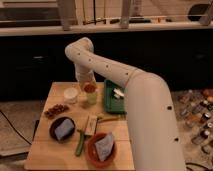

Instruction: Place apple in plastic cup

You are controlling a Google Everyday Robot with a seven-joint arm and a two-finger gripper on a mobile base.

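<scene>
The wooden worktop (pixel 46 150), a pale rectangle, filled the lower left of the frame, with dark floor beyond its left and front edges. At its left lay a loose cluster of small brown-red pieces (pixel 56 109), and below them a dark round bowl (pixel 52 131) holding a bluish packet. A short white cup (pixel 71 94) stood towards the far edge. A long green vegetable (pixel 80 142) lay near the front.

Just right of the white cup, the gripper (pixel 86 81) hung directly over the apple (pixel 90 88). This small, round, reddish fruit sat at the mouth of the plastic cup (pixel 92 98), which was pale yellow-green and translucent. Whether the gripper was clamped on the apple or spread apart could not be told.

Further right sat a round orange bowl (pixel 90 150) with a pale packet, and a green rectangular tray (pixel 108 102) at the right edge. The smooth white arm (pixel 145 110) rose from lower right, bent at a rounded elbow in the upper centre and dropped straight down, covering the worktop's right front corner.
</scene>
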